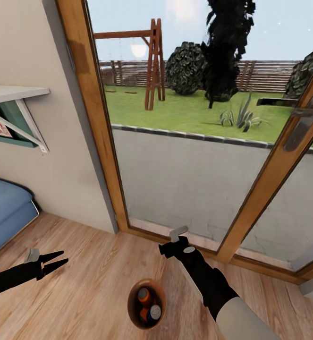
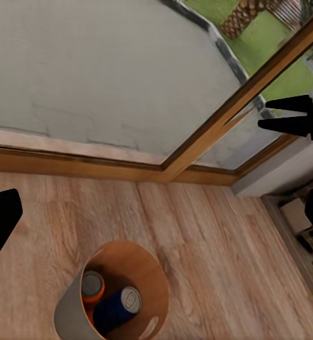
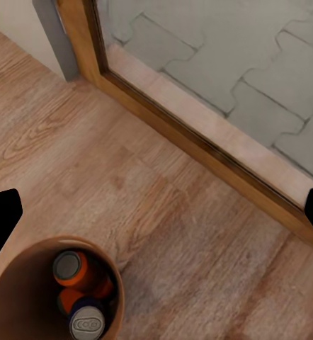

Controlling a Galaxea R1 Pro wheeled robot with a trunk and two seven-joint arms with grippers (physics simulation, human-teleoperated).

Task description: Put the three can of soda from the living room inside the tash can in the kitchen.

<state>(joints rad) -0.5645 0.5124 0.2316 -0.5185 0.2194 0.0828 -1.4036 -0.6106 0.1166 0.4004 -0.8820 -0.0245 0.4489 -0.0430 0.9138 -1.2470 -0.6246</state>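
The tash can (image 1: 131, 303), brown inside, stands upright on the wood floor in front of the glass doors. Three cans of soda lie in it: an orange can (image 3: 71, 266), a dark blue can (image 3: 88, 324) and a second orange can (image 3: 105, 289) half hidden under them. My left gripper (image 1: 64, 257) hangs left of the bin, open and holding nothing. My right gripper (image 1: 175, 240) is just beyond the bin toward the door; the left wrist view shows the right gripper (image 2: 264, 115) with its two pointed fingers apart and nothing between them.
A wood-framed glass door (image 1: 99, 141) with a metal handle (image 1: 301, 123) closes the way ahead, garden behind it. A blue sofa (image 1: 5, 208) and a wall shelf (image 1: 12, 101) are at the left. Plank floor surrounds the bin.
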